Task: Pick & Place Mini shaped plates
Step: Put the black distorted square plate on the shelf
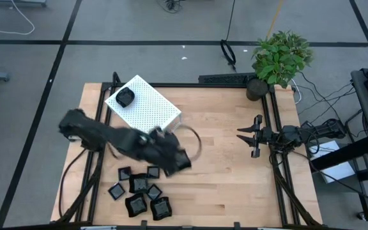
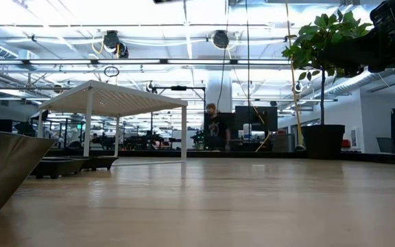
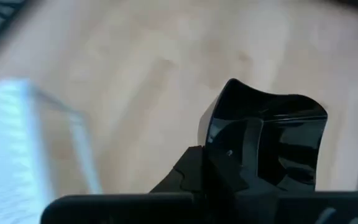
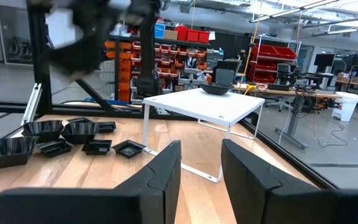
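A white perforated box [image 1: 144, 103] stands on thin legs at the table's far left, with one black mini plate [image 1: 125, 97] on its top. Several more black mini plates [image 1: 139, 190] lie in a cluster at the near left. My left gripper [image 1: 180, 161] hangs blurred above the table, between the box and the cluster, shut on a glossy black plate [image 3: 272, 134] with a wavy raised rim. My right gripper [image 1: 254, 135] waits at the table's right, open, holding nothing [image 4: 201, 177]. My left gripper holds the plate by the rim part nearest the wrist [image 3: 232, 146]. One finger [image 3: 248, 163] lies on the dish's inner face; the other is outside the plate. The fingers slant down. The plate is lifted clear of the table, tilted.
A potted plant [image 1: 278, 59] stands at the far right corner. A black frame rail [image 1: 280, 160] runs along the table's sides. Bare wood [image 1: 229, 185] lies between the two arms. In the low view a person [image 2: 214, 129] stands in the room beyond the table.
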Action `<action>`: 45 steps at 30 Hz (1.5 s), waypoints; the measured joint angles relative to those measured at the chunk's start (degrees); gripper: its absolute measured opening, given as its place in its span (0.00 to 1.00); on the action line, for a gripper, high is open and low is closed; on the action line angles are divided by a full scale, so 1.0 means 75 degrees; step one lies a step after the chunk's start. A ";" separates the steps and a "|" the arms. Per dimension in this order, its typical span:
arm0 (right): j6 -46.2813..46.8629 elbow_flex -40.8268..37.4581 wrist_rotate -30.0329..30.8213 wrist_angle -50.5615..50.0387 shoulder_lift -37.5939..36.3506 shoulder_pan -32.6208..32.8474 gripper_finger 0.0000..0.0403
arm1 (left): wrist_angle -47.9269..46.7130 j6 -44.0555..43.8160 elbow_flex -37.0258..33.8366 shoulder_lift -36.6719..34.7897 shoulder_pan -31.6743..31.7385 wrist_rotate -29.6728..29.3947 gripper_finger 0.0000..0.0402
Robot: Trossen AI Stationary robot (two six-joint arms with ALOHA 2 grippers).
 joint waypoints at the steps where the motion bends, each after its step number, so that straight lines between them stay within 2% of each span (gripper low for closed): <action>1: 0.0002 0.0000 0.0000 0.0000 0.0000 0.0000 0.25 | -0.0176 -0.0063 0.0003 -0.0269 0.0093 -0.0208 0.01; 5: 0.0002 0.0000 0.0000 0.0000 0.0000 -0.0001 0.25 | -0.0865 -0.0172 0.0006 -0.1091 0.0597 -0.0794 0.02; 10: 0.0001 0.0000 0.0000 0.0000 0.0000 0.0001 0.25 | -0.1609 -0.0362 0.0006 -0.1764 0.1574 -0.1051 0.02; 16: -0.0001 0.0000 0.0000 0.0000 0.0000 0.0001 0.25 | -0.2277 -0.0385 0.0003 -0.2069 0.3043 -0.1050 0.01; 23: 0.0001 0.0000 0.0000 0.0000 0.0000 -0.0001 0.25 | -0.3057 -0.0380 -0.0007 -0.1979 0.4582 -0.1050 0.01; 30: 0.0002 0.0000 0.0000 0.0000 0.0000 0.0002 0.25 | -0.2892 -0.0164 -0.0706 -0.1973 0.5800 -0.0921 0.01; 37: 0.0000 0.0000 0.0000 0.0000 0.0000 0.0000 0.25 | -0.1807 0.0444 -0.2213 -0.1954 0.6758 0.0015 0.01; 42: -0.0001 0.0000 0.0000 0.0000 0.0000 0.0002 0.25 | -0.0844 0.0841 -0.2756 -0.1951 0.7122 0.0744 0.01; 45: -0.0001 0.0000 0.0000 0.0000 0.0000 0.0002 0.25 | -0.0624 0.0868 -0.2949 -0.1948 0.7188 0.0847 0.01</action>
